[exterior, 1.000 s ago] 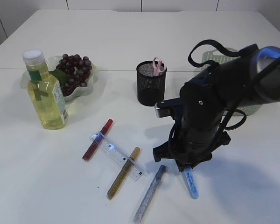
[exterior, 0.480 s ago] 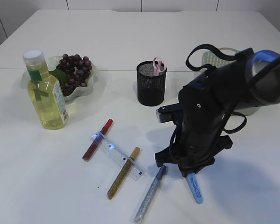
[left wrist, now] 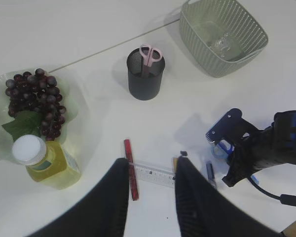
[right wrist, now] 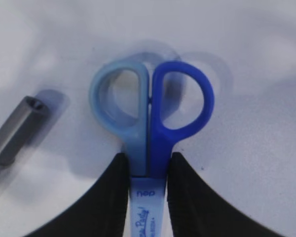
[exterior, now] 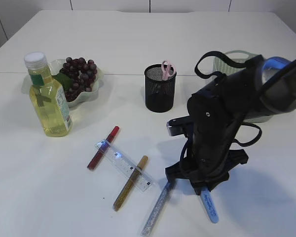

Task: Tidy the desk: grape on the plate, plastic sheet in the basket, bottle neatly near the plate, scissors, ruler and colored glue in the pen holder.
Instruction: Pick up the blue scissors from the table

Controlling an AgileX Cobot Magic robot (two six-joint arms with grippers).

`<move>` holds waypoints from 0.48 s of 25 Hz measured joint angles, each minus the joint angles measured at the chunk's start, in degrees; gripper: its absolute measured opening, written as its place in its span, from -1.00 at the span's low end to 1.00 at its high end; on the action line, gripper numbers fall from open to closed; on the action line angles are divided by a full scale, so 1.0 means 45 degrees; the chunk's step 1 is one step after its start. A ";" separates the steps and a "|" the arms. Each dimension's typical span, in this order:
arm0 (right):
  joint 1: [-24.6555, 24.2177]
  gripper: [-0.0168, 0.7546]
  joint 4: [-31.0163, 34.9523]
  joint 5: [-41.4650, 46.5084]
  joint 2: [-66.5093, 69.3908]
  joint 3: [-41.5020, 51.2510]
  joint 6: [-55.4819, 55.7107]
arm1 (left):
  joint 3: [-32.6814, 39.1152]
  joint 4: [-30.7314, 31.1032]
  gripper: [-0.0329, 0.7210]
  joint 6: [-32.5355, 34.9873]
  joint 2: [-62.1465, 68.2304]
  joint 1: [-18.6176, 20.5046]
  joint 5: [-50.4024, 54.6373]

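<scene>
Two pairs of scissors are counted: a blue pair (right wrist: 149,138) and a pink pair (exterior: 166,69). Three glue sticks are seen: red (exterior: 103,147), gold (exterior: 130,182) and silver. One ruler (exterior: 123,164), one bottle (exterior: 47,97), one plate (exterior: 91,92), one grape bunch (exterior: 79,76), one pen holder (exterior: 160,89) and one basket (left wrist: 224,34) are counted.

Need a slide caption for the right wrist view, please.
Right gripper closed around the blue scissors just below their handles, on the white table, a silver glue stick's end alongside.
</scene>
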 joint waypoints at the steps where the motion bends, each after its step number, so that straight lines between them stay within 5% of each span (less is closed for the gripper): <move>1: 0.0000 -0.37 0.0030 0.0026 0.0006 0.0000 0.0000 | 0.0000 0.0000 -0.27 0.0000 0.0000 0.0000 0.0000; 12: 0.0000 -0.37 0.0076 0.0069 0.0006 0.0000 0.0000 | 0.0000 -0.0031 -0.27 0.0000 0.0000 0.0000 0.0000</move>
